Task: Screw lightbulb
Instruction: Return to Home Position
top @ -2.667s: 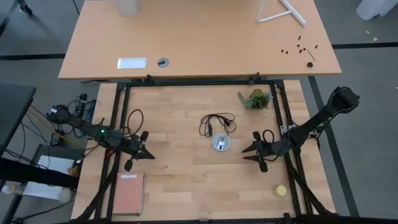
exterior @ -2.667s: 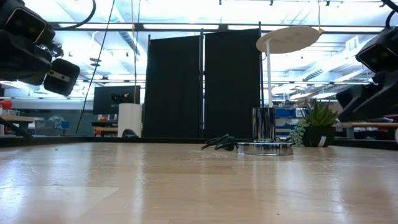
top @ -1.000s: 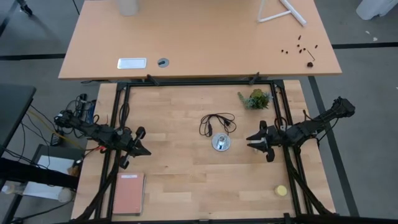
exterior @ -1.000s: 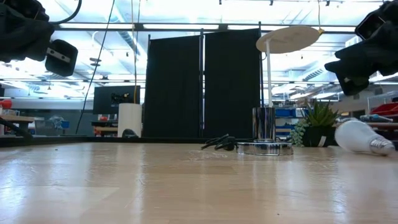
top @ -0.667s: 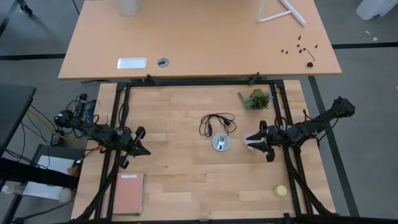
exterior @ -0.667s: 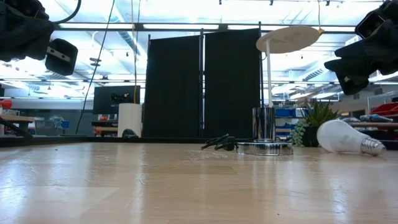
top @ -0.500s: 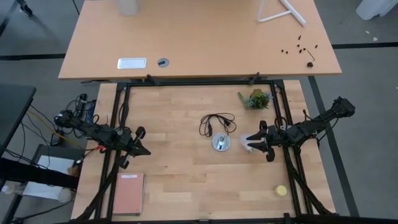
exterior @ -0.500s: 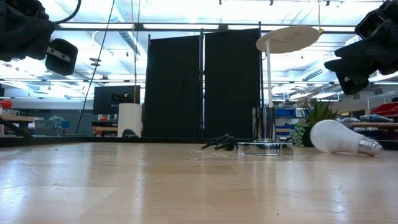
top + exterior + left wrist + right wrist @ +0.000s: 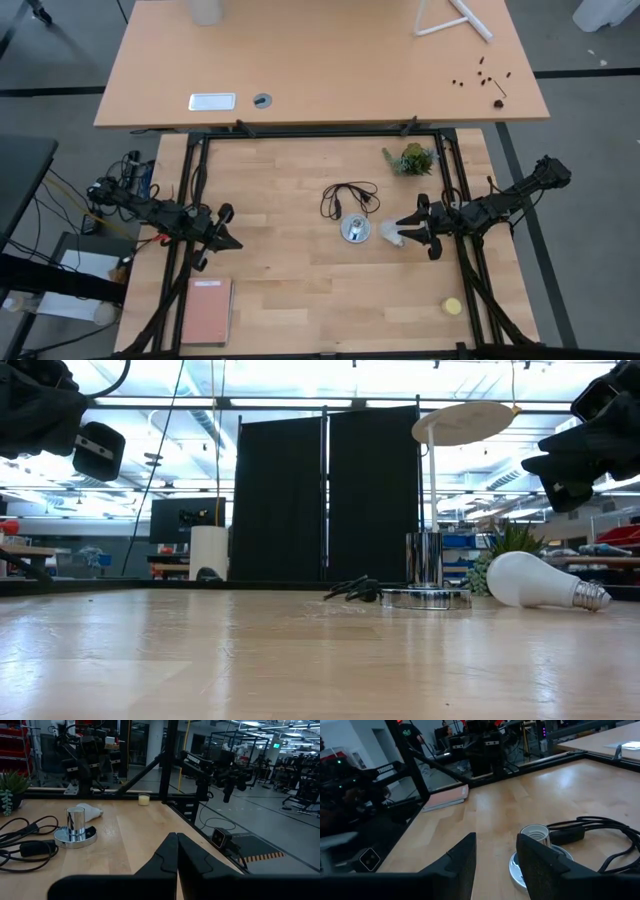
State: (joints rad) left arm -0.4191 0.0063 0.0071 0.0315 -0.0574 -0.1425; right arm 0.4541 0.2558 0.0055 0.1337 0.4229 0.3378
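Observation:
The white lightbulb lies on its side on the wooden table, screw end toward the table's right edge. It is between the silvery socket disc and my right gripper. It also shows in the low view and the left wrist view. My right gripper is open and hangs above the bulb's screw end, clear of it. My left gripper is shut and empty above the table's left part, as its wrist view shows.
A thin black cord loops from the disc toward the far side. A small plant stands at the far right. A short yellow round thing lies near the right front. A pink notebook lies at the left front.
The lightbulb has rolled along the table from under my right gripper toward the silvery disc, staying on its side with its screw end toward the right. Both grippers have risen.

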